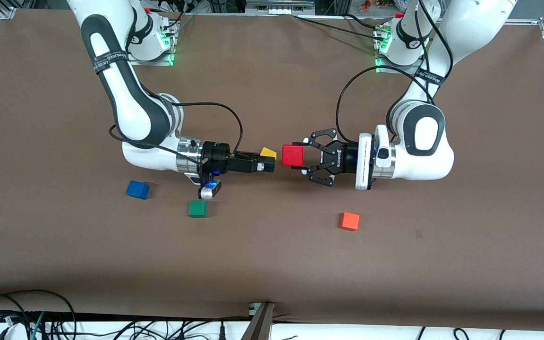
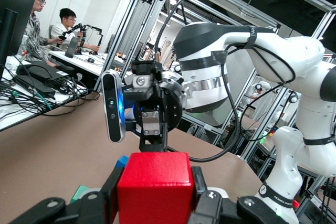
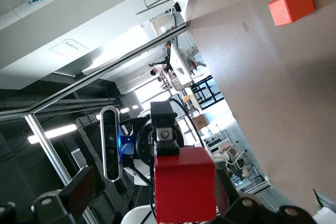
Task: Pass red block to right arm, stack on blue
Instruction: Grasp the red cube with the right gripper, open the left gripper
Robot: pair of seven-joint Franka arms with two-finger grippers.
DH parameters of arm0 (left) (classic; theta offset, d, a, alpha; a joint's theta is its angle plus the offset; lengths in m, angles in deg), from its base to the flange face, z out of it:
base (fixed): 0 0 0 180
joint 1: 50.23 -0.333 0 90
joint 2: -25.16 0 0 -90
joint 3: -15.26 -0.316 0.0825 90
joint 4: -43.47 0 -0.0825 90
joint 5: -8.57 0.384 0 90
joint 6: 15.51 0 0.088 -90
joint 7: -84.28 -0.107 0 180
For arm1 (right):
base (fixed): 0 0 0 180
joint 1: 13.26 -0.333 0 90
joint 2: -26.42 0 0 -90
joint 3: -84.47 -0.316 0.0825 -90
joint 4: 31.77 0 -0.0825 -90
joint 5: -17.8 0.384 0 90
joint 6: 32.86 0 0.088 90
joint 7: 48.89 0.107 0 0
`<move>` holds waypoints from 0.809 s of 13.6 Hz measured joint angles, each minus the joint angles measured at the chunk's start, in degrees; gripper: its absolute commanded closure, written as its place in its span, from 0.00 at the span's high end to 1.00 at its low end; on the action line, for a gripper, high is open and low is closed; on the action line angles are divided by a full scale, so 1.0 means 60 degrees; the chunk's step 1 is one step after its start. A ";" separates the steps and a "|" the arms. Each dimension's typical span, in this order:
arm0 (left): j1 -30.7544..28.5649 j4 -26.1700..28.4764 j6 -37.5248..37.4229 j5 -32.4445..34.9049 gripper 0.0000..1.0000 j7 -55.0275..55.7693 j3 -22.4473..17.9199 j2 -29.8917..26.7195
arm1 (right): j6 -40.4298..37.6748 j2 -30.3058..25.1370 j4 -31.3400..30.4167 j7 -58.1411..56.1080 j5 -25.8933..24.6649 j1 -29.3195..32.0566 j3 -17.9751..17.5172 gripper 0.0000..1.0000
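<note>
A: Front view: where is the red block (image 1: 293, 156)?
B: At frame centre, held in the air, clamped in the left gripper (image 1: 300, 157). The right gripper (image 1: 272, 165) faces it with its fingers spread and a small gap between, probably so it can close on the free faces. The blue block (image 1: 138, 189) lies on the brown table (image 1: 272, 264) at lower left, beside the green block (image 1: 198, 208).

A: Left wrist view?
B: The red block fills the lower centre, the right gripper just above it. Two people sit at desks, upper left.

A: Right wrist view?
B: The red block is at lower centre; the orange block (image 3: 292, 5) sits upper right.
</note>
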 measured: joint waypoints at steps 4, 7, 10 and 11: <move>0.0288 -0.0015 0.0283 -0.0219 0.00 0.0000 0.0005 0.0084 | 0.0043 0.0083 -0.0038 0.0000 0.0026 -0.0308 -0.0004 1.00; 0.0315 -0.0032 0.0321 -0.0220 0.00 0.0000 0.0000 0.0154 | 0.0062 0.0137 -0.0039 -0.0001 0.0028 -0.0472 -0.0005 0.72; 0.0315 -0.0091 0.0343 -0.0222 0.00 0.0000 -0.0003 0.0159 | 0.0133 0.0196 -0.0042 -0.0014 0.0028 -0.0518 0.0019 0.14; 0.0319 -0.0163 0.0373 -0.0220 0.00 0.0003 -0.0005 0.0179 | 0.0132 0.0204 -0.0021 -0.0032 0.0084 -0.0501 0.0034 0.10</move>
